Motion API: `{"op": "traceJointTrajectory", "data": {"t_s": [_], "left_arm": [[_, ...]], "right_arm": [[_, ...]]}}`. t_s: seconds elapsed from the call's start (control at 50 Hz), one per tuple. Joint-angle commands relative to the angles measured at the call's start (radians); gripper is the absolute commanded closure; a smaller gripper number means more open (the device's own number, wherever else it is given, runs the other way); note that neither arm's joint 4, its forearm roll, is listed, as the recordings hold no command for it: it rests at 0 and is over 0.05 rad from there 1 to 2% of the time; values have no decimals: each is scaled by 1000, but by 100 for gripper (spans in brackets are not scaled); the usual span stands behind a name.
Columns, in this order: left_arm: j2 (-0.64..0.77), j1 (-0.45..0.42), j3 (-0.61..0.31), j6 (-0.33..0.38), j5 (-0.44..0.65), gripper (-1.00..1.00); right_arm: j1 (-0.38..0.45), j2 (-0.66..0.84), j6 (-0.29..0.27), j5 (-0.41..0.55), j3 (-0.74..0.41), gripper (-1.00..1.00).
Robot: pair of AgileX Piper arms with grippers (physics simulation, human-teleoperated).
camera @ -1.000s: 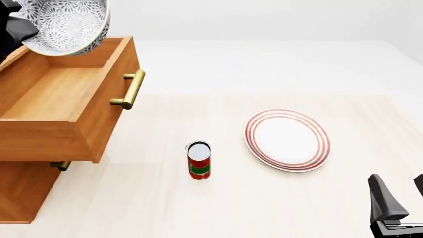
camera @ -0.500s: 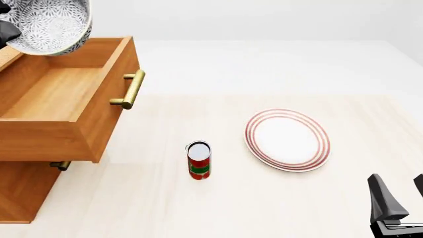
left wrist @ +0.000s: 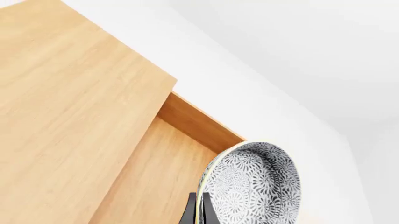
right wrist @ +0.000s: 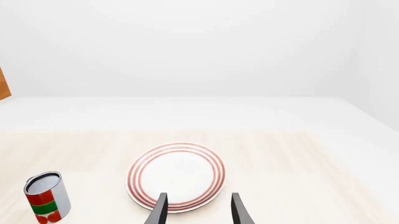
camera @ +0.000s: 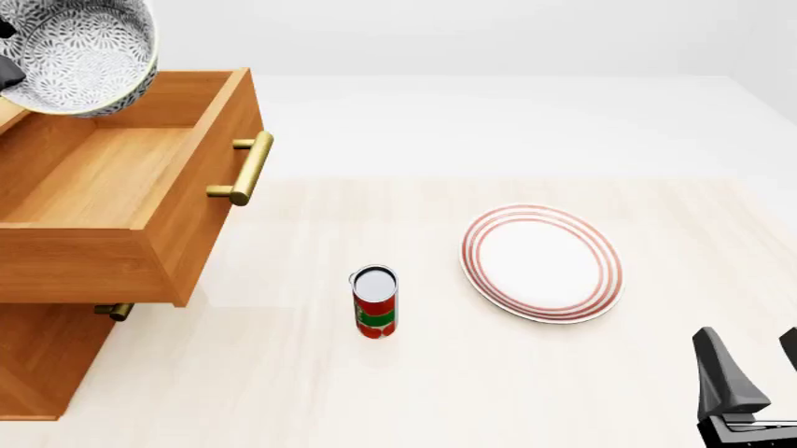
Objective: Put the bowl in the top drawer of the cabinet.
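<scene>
Shifted further left and back over the top drawer (camera: 118,177) compared with a second ago: the bowl (camera: 81,51), now nearer the cabinet (left wrist: 68,107) end of the open box and partly cut off by the frame's edge. Held tilted, almost on edge, rim pinched between the fingers of the left gripper (left wrist: 201,215), closed on the bowl's wall as the left wrist view shows. Carried high, probably to clear the drawer's side walls before any lowering. Hanging above the drawer's rear portion, not yet touching wood, close to the lip of the cabinet top. Plenty of bare drawer floor below and toward the brass handle (camera: 245,170); tightest margin likely at the cabinet top's edge behind the bowl, so lowering would call for keeping clear of it. Well away from the drawer, out on the table (camera: 373,392): a red-labelled can (camera: 375,302) and, beyond it, a red-ringed plate (camera: 543,263). Parked farthest from the drawer, the right gripper (right wrist: 198,210), fingers spread apart and holding nothing, aimed at the plate.
</scene>
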Motion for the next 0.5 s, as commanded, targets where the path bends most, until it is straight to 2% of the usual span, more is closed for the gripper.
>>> {"op": "traceJointTrajectory", "data": {"t_s": [0.02, 0.5], "left_arm": [[16, 21, -4, 18, 1, 100], [63, 32, -16, 53, 15, 100]], "right_arm": [[0, 0, 0, 0, 0, -100], [0, 0, 0, 0, 0, -100]]}}
